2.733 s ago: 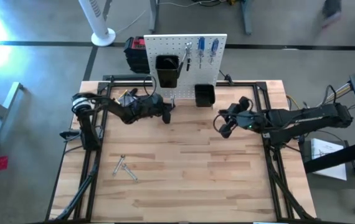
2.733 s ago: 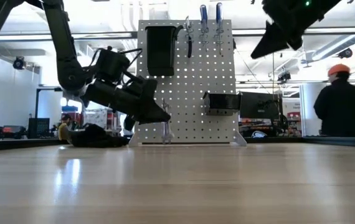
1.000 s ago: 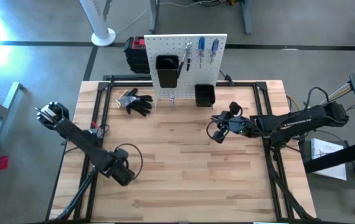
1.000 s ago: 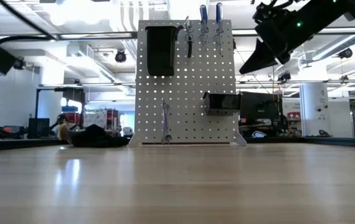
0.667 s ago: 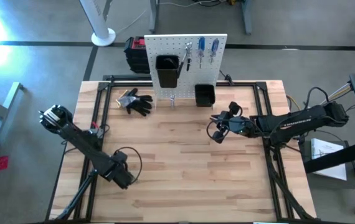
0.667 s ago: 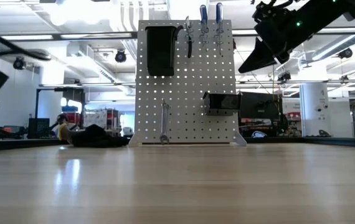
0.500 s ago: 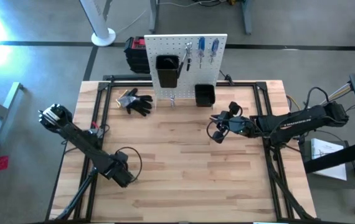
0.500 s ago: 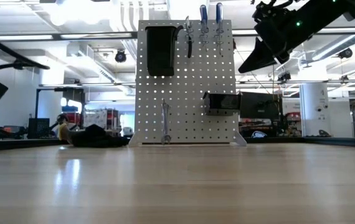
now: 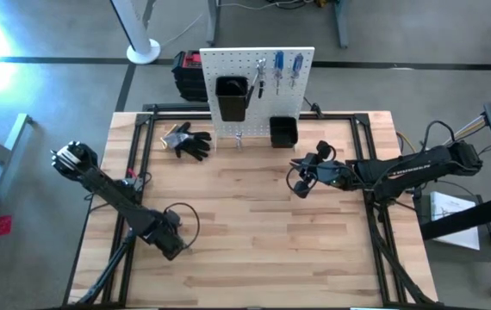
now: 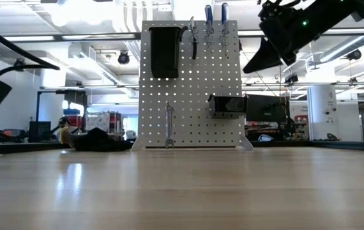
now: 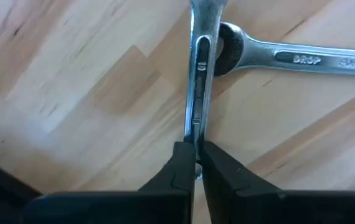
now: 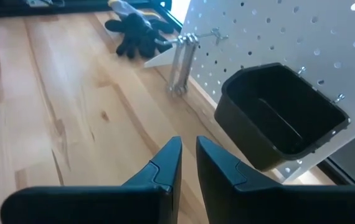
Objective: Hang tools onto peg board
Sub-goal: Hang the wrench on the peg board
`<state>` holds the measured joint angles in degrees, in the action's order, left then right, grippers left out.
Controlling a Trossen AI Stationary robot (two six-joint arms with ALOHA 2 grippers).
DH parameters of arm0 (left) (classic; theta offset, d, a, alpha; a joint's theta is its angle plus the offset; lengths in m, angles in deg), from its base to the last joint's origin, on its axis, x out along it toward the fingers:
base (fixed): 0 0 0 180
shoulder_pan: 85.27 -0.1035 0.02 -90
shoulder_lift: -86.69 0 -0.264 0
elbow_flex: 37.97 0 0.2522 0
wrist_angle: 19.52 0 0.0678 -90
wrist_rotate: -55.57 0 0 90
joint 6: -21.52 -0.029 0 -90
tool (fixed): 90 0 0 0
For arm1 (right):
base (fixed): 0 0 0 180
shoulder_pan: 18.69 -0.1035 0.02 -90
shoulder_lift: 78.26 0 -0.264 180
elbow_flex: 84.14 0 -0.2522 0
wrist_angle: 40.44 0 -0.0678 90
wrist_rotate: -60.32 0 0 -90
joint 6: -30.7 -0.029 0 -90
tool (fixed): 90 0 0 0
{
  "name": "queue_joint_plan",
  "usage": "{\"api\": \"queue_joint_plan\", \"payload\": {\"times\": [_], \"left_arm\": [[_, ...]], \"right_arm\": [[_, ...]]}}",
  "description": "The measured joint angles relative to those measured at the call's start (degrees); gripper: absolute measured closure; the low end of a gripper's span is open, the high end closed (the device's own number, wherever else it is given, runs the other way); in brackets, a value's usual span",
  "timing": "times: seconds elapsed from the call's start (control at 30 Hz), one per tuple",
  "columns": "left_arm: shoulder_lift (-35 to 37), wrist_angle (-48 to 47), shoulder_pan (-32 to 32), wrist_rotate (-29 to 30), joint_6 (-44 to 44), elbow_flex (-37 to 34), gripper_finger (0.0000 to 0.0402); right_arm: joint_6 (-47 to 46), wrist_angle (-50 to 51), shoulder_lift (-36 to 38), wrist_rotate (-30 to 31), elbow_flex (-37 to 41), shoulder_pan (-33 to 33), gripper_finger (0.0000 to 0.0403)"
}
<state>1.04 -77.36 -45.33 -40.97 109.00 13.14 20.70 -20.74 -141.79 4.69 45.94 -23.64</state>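
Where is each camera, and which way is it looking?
High view: above, looking down on the table, both arms, peg board.
Low view: table height, facing the peg board; right arm overhead.
Left wrist view: the left hand shut on a wrench, another wrench beside.
Right wrist view: the right hand facing a black bin.
Shared: the peg board, except left wrist.

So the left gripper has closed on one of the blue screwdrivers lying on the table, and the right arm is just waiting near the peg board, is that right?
Not quite: the left gripper has closed on a silver wrench, as the left wrist view shows. A second wrench lies against it. The right gripper does wait near the peg board.
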Motion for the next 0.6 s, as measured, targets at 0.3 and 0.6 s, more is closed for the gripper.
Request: {"api": "queue_joint_plan", "payload": {"times": [0.3, 0.6], "left_arm": [[-0.7, -4.8, 0.0, 6.5, -1.1, 3.1, 0.0401], [-0.5, -8.0, -0.6, 15.3, -2.8, 7.0, 0.04]], "right_arm": [[0.5, -1.6, 0.0, 0.0, 0.0, 0.0, 0.037], [-0.3, -1.6, 0.0, 0.0, 0.0, 0.0, 0.0372]]}}
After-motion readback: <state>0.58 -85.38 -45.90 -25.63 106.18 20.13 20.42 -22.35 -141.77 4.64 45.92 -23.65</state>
